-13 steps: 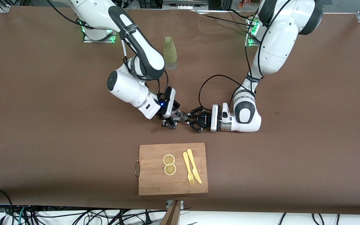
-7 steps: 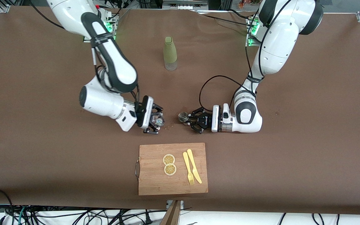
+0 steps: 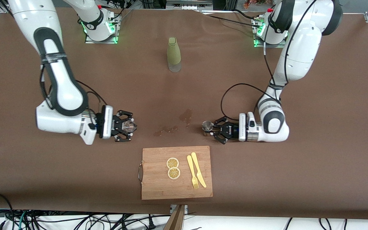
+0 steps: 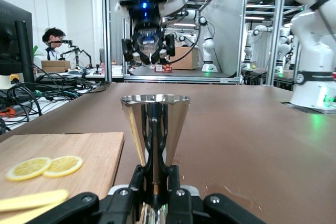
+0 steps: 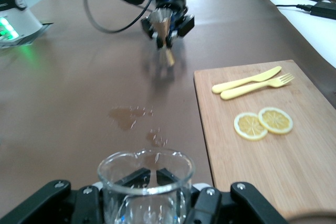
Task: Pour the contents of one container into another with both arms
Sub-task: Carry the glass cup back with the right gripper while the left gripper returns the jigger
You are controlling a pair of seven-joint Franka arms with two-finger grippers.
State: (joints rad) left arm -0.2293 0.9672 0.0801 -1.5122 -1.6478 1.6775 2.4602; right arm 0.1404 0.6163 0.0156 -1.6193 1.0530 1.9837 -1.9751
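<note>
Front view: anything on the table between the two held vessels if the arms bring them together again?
Nothing solid. The right gripper holds a clear glass cup; the left gripper holds a metal jigger. Between them lie only wet spill marks. The cutting board is nearer the camera, and the green bottle is farther from it, both off the line.

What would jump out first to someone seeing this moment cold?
The two arms, spread apart: the right gripper holds a clear glass cup, the left gripper a metal jigger. Between them lie wet spill marks on the brown table, just farther from the front camera than the cutting board.
</note>
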